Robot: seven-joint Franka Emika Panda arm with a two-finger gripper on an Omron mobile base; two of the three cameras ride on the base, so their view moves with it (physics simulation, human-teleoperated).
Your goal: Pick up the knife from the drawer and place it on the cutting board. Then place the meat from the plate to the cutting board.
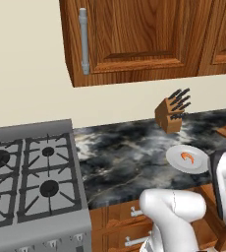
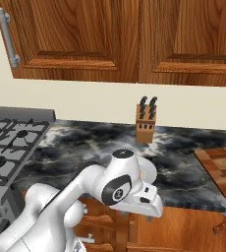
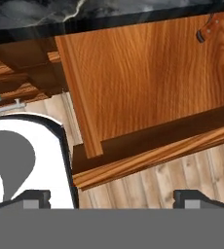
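The wide wooden drawer (image 3: 143,82) stands pulled open under the counter edge. The knife (image 3: 209,29), with a reddish-brown handle, lies in its far right corner; its handle (image 2: 222,225) also peeks out below the counter. My gripper (image 3: 113,197) hangs open above the drawer's front panel, well away from the knife, with nothing between its fingertips. The white plate (image 1: 187,158) sits on the dark marble counter with the small orange meat (image 1: 186,157) on it. To the right lies the checkered cutting board (image 2: 223,167), bare. My arm hides part of the plate in the right base view.
A wooden knife block (image 1: 173,114) with black-handled knives stands at the wall behind the plate. A grey stove (image 1: 31,182) fills the left. Narrower drawers with silver handles (image 1: 134,212) sit left of the open one. Upper cabinets (image 2: 120,39) hang overhead.
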